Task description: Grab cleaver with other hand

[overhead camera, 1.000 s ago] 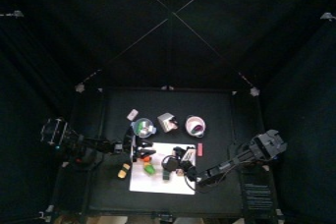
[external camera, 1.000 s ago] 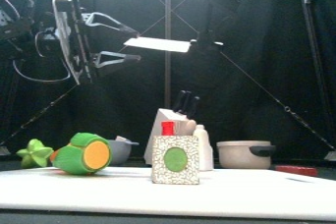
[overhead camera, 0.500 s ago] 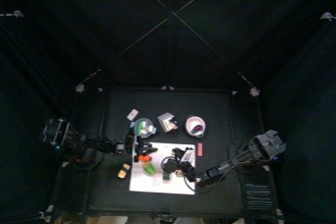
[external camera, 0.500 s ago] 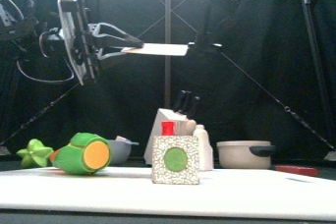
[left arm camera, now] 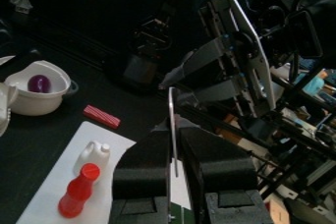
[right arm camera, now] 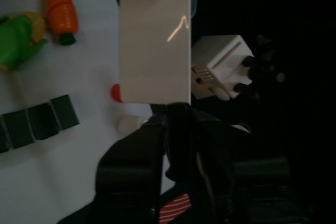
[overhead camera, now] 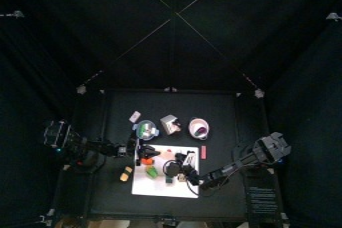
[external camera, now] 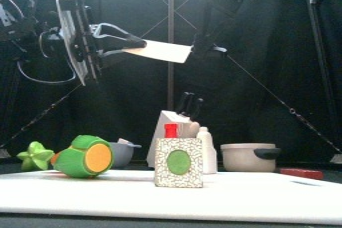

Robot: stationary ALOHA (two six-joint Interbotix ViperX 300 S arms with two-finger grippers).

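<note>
Cleaver point(external camera: 163, 50) hangs high above my table point(external camera: 254, 200), near the middle. Left gripper point(external camera: 110, 44) clamps its blade edge-on; right gripper point(external camera: 201, 44) looks released near the handle.

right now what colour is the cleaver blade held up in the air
Pale silvery white, the cleaver blade shows best in the front view.
</note>
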